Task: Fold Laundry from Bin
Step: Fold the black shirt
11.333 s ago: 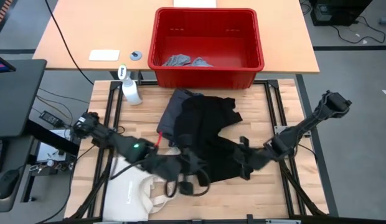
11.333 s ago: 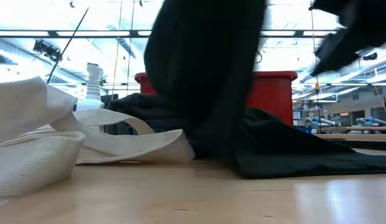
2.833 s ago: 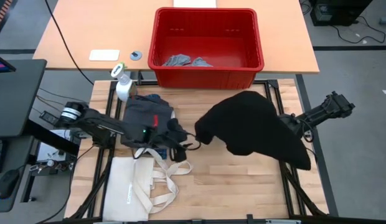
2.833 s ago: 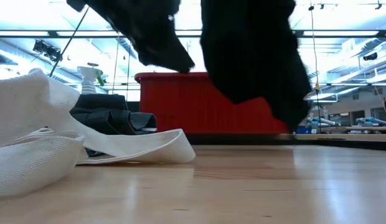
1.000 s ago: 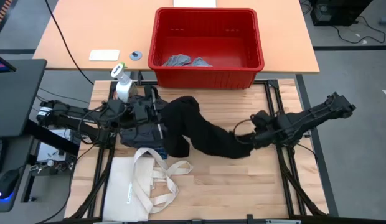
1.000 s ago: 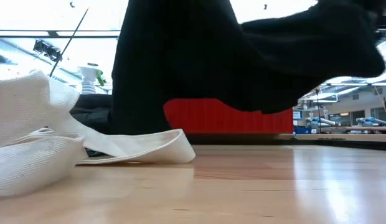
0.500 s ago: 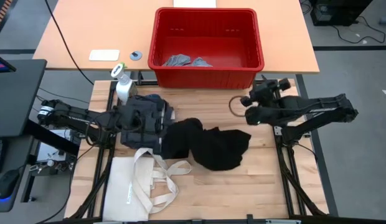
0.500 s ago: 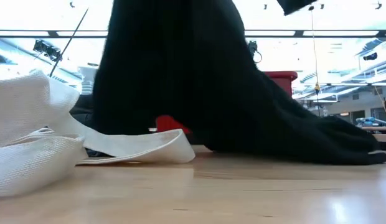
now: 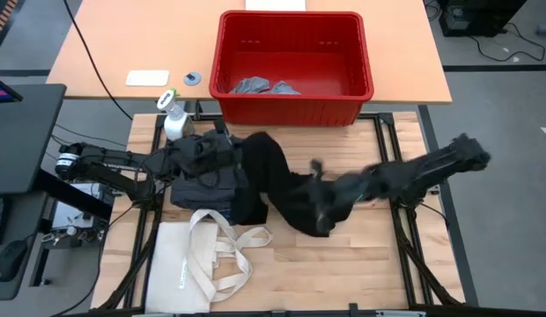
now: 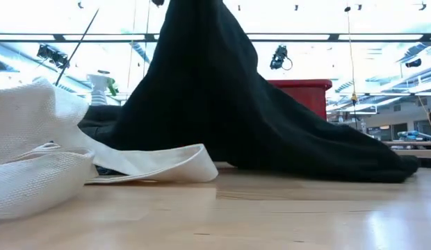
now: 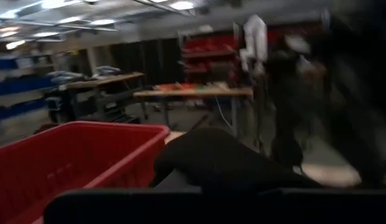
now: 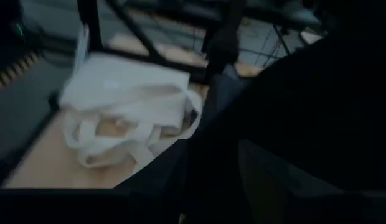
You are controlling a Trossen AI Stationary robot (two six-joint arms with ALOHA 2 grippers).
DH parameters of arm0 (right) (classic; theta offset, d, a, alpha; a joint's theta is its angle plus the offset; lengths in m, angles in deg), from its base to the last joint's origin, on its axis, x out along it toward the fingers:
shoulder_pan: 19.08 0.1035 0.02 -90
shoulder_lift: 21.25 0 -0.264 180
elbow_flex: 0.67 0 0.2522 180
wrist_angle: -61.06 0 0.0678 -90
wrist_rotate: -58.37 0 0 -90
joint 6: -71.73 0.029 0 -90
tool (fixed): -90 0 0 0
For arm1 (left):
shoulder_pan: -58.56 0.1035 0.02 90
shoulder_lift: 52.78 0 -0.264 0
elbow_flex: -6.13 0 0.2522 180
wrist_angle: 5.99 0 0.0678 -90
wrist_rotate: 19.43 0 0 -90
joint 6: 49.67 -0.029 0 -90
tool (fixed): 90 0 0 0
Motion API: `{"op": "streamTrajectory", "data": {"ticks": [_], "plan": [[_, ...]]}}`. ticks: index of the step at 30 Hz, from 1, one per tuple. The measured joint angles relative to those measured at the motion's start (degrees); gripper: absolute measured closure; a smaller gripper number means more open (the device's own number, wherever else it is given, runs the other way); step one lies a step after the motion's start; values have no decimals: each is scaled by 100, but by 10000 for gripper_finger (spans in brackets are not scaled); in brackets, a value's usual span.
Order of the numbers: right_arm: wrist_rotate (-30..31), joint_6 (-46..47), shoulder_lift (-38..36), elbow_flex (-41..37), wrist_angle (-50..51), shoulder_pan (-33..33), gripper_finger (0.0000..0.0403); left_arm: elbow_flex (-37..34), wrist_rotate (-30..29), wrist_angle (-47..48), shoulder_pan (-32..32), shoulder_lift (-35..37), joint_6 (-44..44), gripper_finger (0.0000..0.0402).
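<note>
The large black piece (image 9: 286, 189) stretches from beside my left gripper (image 9: 231, 157) toward the table's middle. In the low view it rises like a tent (image 10: 201, 104) past the top of the picture. My left gripper is over the dark grey piece (image 9: 198, 172), which lies piled at the table's left. My right gripper (image 9: 317, 189) is blurred, high over the black piece's right part. The red bin (image 9: 295, 104) stands at the far edge with light grey pieces (image 9: 255, 86) on its floor. My left gripper holds the black piece by its upper, left end (image 9: 254, 151), which is raised above the table. The cloth itself hides the place of contact. The piece slopes down from there, and its lower end (image 10: 382, 167) lies spread on the table.
A cream tote bag (image 9: 189, 260) lies at the near left, its handles (image 10: 153, 163) reaching toward the black piece. A white spray bottle (image 9: 173, 119) stands at the far left, beside the grey pile. Bare wood shows at the near right.
My right gripper has swung from up near the bin's right corner toward the table's near left, over the black piece. The black piece, already held up by my left gripper half a second ago, now has its left end drawn up and toward the far edge.
</note>
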Motion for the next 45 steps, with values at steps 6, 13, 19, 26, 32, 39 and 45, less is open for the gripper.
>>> {"op": "streamTrajectory", "data": {"ticks": [6,13,19,26,32,39,45], "plan": [[1511,-437,1347,-11,-1067,88,249,2,-492,-463,217,-40,919,388],[1570,-436,2185,-9,-2603,-114,202,2,-772,-656,238,-44,1148,388],[2228,345,2787,-9,-3103,-241,110,2,-768,-610,236,-44,1144,388],[3835,207,3777,-9,-4849,-195,52,2,-770,-650,238,-44,1102,388],[4316,-11,4338,-9,-5594,-469,115,0,-772,-615,231,-44,1135,388],[3983,-215,4260,-66,-5197,-703,371,2,-838,-746,231,-44,787,388],[2789,541,3460,-59,-2887,-262,390,0,-991,34,223,370,398,388]]}}
